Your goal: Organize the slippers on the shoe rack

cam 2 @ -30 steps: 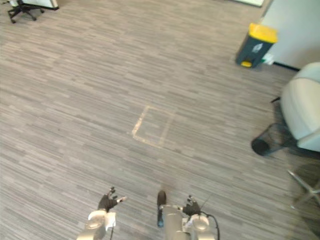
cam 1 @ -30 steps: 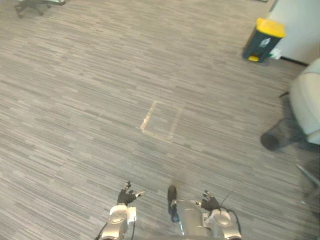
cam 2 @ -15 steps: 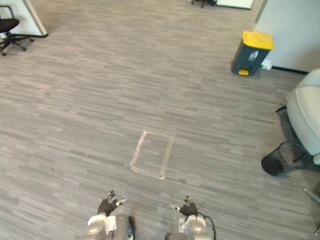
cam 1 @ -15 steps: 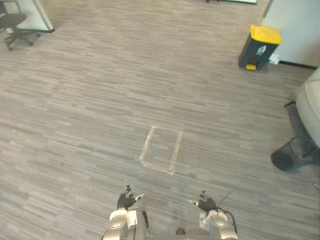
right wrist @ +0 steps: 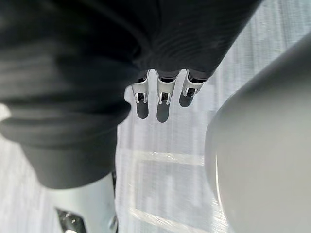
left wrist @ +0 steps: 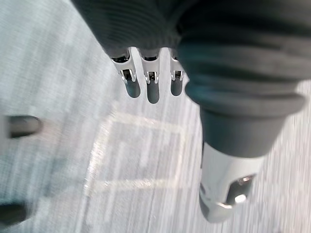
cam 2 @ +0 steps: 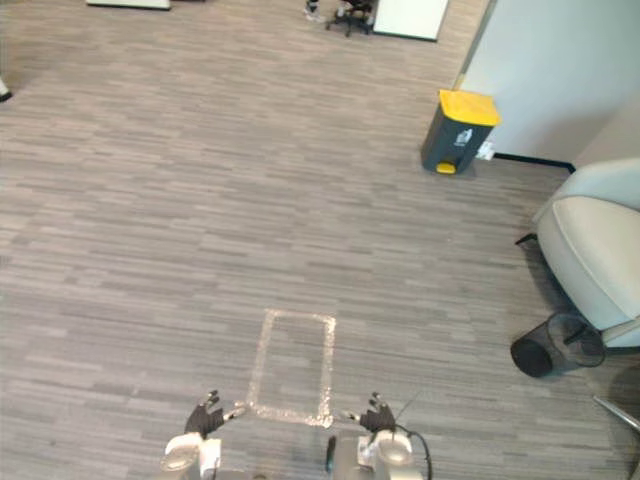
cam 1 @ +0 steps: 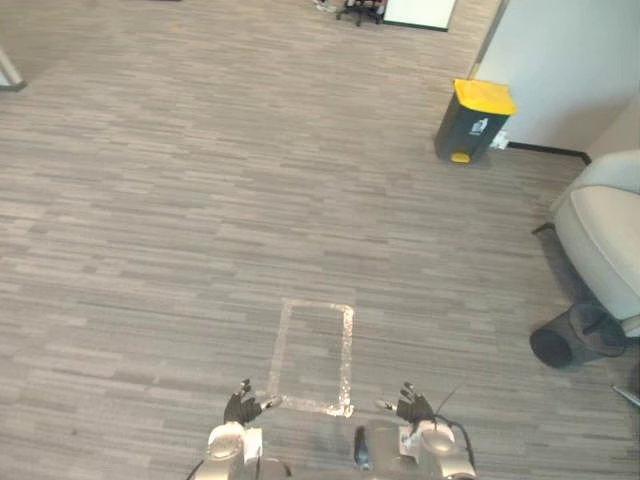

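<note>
As I judge it, the job has not properly begun. My left hand point(cam 1: 243, 407) and my right hand point(cam 1: 412, 405) hang low in front of me over the striped grey floor point(cam 1: 180, 200), a little apart from each other. On both, the fingers are straight and loosely spread with the thumb held out to the side, and nothing lies in either palm. Just ahead of my fingertips, between the two hands, is a taped rectangle point(cam 1: 347, 360) stuck to the floor, with nothing inside it. Farther off to my right stand a dark bin point(cam 1: 474, 120) with a yellow lid against a pale wall, a light armchair point(cam 1: 605, 235) and a dark wire basket point(cam 1: 572, 335) beside the chair. An office chair point(cam 1: 362, 10) stands at the far end of the room. Where the slippers and the shoe rack are I cannot tell from here, so I have no slipper in hand and none that I can call placed. Everything is left to do: find the rack and the slippers, get within reach, pick each slipper up and set the pair in order on a shelf. For now I am only walking across open floor with free hands.
</note>
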Available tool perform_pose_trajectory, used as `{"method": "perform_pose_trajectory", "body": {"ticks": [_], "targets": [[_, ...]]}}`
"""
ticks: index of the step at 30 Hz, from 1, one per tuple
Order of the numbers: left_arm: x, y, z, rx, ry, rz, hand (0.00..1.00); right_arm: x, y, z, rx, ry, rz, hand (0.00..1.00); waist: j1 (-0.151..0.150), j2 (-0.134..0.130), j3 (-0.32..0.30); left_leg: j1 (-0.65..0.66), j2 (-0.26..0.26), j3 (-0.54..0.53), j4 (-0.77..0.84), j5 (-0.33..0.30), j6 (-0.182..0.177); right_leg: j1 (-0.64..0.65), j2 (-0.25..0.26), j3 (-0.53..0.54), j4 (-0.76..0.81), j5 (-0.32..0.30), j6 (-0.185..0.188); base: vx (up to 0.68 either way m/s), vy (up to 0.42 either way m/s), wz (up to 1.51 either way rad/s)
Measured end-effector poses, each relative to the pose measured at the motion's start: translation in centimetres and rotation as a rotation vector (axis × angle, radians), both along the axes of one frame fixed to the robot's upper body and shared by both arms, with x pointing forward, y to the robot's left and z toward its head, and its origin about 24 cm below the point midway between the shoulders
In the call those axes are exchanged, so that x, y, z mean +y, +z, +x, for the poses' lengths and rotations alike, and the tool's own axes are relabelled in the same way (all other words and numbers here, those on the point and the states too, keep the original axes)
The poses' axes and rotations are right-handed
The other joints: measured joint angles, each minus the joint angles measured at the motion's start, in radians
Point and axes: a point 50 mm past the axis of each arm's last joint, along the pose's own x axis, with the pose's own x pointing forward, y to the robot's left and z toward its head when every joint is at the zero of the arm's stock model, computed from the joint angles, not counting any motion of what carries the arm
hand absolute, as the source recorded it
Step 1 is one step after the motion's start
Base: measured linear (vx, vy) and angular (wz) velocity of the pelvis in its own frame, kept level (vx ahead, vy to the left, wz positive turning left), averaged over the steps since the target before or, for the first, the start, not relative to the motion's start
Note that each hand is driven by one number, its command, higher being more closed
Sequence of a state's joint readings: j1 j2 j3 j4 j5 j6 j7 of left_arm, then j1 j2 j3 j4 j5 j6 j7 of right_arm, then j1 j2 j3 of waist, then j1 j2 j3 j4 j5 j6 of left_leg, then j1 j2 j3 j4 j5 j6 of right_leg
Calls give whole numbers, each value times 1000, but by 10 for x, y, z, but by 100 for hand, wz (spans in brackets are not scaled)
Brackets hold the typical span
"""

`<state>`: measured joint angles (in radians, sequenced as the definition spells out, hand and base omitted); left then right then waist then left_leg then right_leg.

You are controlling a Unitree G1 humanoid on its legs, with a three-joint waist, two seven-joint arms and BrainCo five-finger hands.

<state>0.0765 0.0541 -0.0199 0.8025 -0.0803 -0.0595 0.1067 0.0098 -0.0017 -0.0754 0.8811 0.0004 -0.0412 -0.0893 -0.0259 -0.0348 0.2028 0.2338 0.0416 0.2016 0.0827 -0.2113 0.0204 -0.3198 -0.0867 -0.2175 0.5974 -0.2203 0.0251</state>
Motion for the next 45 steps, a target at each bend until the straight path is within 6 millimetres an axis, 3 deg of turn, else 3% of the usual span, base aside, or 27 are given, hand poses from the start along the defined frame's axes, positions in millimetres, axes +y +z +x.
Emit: {"method": "perform_pose_trajectory", "body": {"ticks": [1,2,3,5,7,8,9,10,11,12,14,15,17,18,19,20,22,23,26,28,31,33,34,36,37,41,45], "targets": [[1,1,1,-5,-2,3,0,0,-1,0,6,1,0,0,0,-5,-2,32,0,12,-26,-12,-20,7,13,-50,-210,88,-10,557,-126,-9],[3,0,0,0,-4,8,0,0,-3,-5,23,1,1,0,1,-26,-5,69,-29,6,-47,-38,-48,11,15,-35,-338,247,-49,671,-158,-20],[-2,-2,0,12,-3,-5,0,-7,-1,0,12,5,-20,0,-4,-1,0,97,-12,5,-47,-59,-56,7,38,-25,-297,267,-102,463,-119,-31],[-7,-3,-1,14,-8,-17,0,-12,0,1,13,3,-34,0,-6,39,-3,94,17,3,-17,-58,-56,3,55,-24,-269,214,-105,354,-114,-24],[-15,-2,2,8,-22,-28,0,-21,1,0,6,-41,-41,0,-26,80,-6,37,65,-21,187,-56,-62,50,101,-32,-278,152,-119,495,-200,-12],[-16,-2,2,6,-28,-24,0,-21,1,-1,11,-40,-40,0,-28,81,-6,2,88,-23,298,-43,-84,85,118,-29,-298,148,-125,540,-184,-20],[-18,0,4,-7,-32,-29,0,-19,1,-5,9,-35,-40,0,-27,82,-6,-85,137,-33,560,26,-155,163,148,-10,-350,135,-142,449,-111,-23],[-18,0,3,-10,-28,-33,0,-19,1,-6,7,-33,-41,0,-24,82,-6,-115,153,-39,633,28,-162,185,159,1,-363,131,-147,443,-69,-48],[-20,5,8,-40,-16,-50,0,-14,1,-7,5,-13,-39,0,-23,78,-6,-197,196,-27,830,1,-166,252,184,30,-391,112,-160,439,-49,-61],[-22,6,9,-48,-16,-57,0,-11,1,-8,8,-6,-31,0,-16,72,-8,-237,215,-3,875,-20,-152,289,193,55,-409,107,-165,518,-59,-94],[-23,5,6,-42,-13,-64,0,-4,-1,-11,16,-10,-11,0,-4,57,-18,-285,219,26,832,-59,-120,341,194,113,-433,108,-162,420,-13,-101],[-23,5,6,-42,-8,-66,0,-1,-2,-12,21,-14,-2,0,15,51,-20,-316,208,30,717,-85,-113,368,190,181,-446,109,-155,388,86,-143],[-23,5,6,-41,-7,-66,0,4,-3,-12,25,-20,13,0,27,47,-18,-341,175,-25,556,-98,-121,387,175,251,-446,99,-135,322,137,-128],[-23,3,4,-34,-6,-68,0,5,-3,-11,23,-25,15,0,27,44,-16,-342,132,-100,439,-94,-126,395,160,293,-439,90,-118,248,182,-102],[-26,3,3,-33,-4,-75,0,3,-3,-13,27,-27,12,0,26,35,-10,-352,90,-206,331,-79,-132,404,141,334,-429,74,-92,355,313,-134],[-30,2,3,-29,-4,-87,0,1,-3,-13,27,-38,8,0,26,46,-16,-364,61,-315,241,-35,-135,410,128,377,-422,57,-65,333,340,-120],[-33,0,0,-14,-16,-93,0,-4,-4,-17,37,-52,1,0,26,73,-29,-366,57,-399,168,31,-144,404,136,424,-410,36,-31,214,323,-96],[-34,-3,-5,9,-14,-95,0,-9,-5,-17,42,-51,-11,0,29,96,-35,-364,66,-388,193,109,-168,411,141,457,-400,15,-7,203,421,-113],[-10,-6,-11,33,-11,-29,0,8,-10,-27,72,-54,36,0,34,-1,-69,-314,-2,-252,141,83,-113,382,43,528,-376,-3,40,172,366,-91],[-9,-6,-12,37,-12,-26,0,11,-10,-28,77,-49,43,0,34,-14,-75,-286,-10,-200,121,76,-91,367,26,540,-361,9,64,105,198,-89],[-12,-6,-12,36,-12,-35,0,11,-9,-26,69,-41,48,0,37,-9,-64,-215,-2,-73,82,77,-68,297,25,498,-253,20,81,57,137,-117],[-9,-10,-16,61,-12,-28,0,15,-9,-19,63,-7,49,0,33,0,-61,-164,-1,41,35,83,-58,247,-32,245,-222,30,81,14,106,-134],[-9,-10,-16,62,-13,-27,0,16,-9,-18,63,-4,49,0,31,1,-60,-159,-1,52,32,83,-58,244,-40,197,-230,32,74,39,59,-89],[-10,-10,-9,64,-22,-27,0,12,-8,-14,60,2,39,0,21,5,-56,-161,2,76,25,82,-58,245,-66,-13,-289,56,23,70,4,-48],[-12,-10,-5,62,-34,-28,0,6,-8,-11,54,5,21,0,14,22,-46,-159,7,75,24,82,-58,252,-59,-44,-315,65,10,35,-27,-20],[-17,-12,-10,78,-52,-38,0,-11,-10,-16,84,1,-23,0,17,58,-47,-142,28,61,24,85,-64,328,-8,-34,-456,122,3,37,-33,-8],[-6,-13,-13,83,-30,-17,0,-14,-12,-19,103,0,-32,0,32,52,-35,-199,98,95,237,25,-125,359,43,59,-540,149,-16,17,-72,-67]]}}
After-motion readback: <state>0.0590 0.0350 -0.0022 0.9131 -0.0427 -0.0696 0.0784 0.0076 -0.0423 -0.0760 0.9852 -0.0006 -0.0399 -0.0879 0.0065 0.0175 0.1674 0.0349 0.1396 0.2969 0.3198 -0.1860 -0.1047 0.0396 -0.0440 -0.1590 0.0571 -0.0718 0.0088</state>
